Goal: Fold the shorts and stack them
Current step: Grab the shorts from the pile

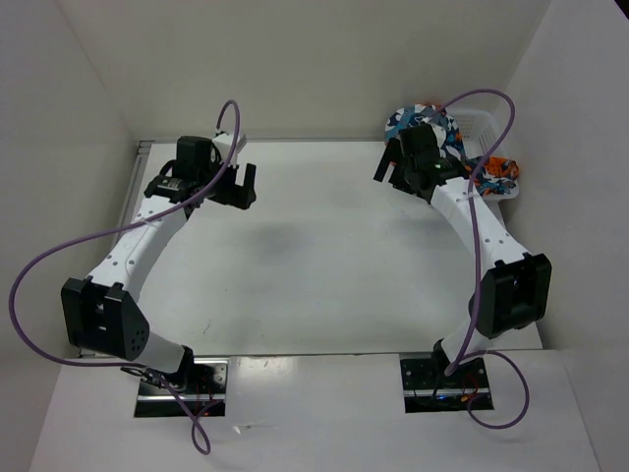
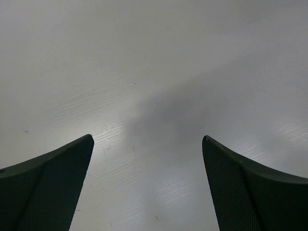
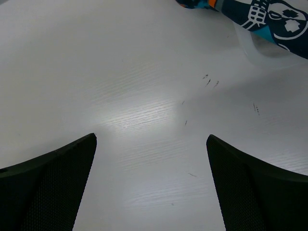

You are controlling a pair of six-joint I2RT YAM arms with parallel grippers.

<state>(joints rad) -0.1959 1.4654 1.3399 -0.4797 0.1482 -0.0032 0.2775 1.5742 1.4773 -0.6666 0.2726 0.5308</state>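
Observation:
The shorts (image 1: 421,118), in a blue, teal, orange, white and black print, lie heaped in and over a white mesh basket (image 1: 482,123) at the table's back right corner. More printed fabric (image 1: 499,178) hangs over the basket's near side. My right gripper (image 1: 388,169) is open and empty, hovering just left of the basket. In the right wrist view (image 3: 151,137) the shorts' edge (image 3: 269,14) shows at the top right, apart from the fingers. My left gripper (image 1: 241,187) is open and empty over the back left of the table; its wrist view (image 2: 148,139) shows only bare table.
White walls enclose the table (image 1: 314,256) on the left, back and right. The basket's pale rim (image 3: 255,50) shows in the right wrist view under the fabric. Purple cables loop from both arms.

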